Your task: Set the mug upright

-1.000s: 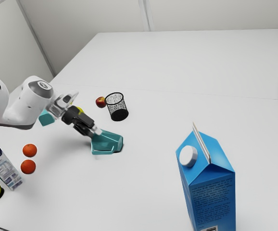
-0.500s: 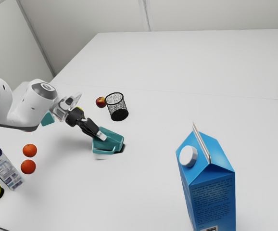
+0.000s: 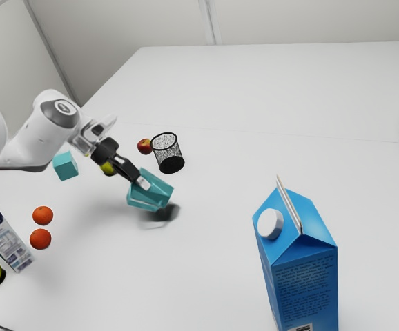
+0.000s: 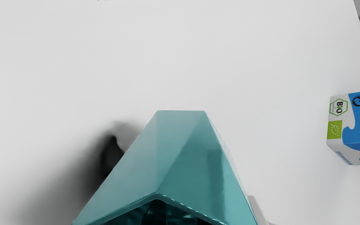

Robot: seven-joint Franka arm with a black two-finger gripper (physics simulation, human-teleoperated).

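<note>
While gripper [image 3: 143,183] holds mug [image 3: 150,196] tilted, bin [image 3: 167,149] upright

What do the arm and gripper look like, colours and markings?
Glossy white arm with rounded segments; a grey cap bears a round emblem. Whitish, angular bracket near the wrist. Slim black two-finger gripper, pale at the fingertips. No lettering I can read.
</note>
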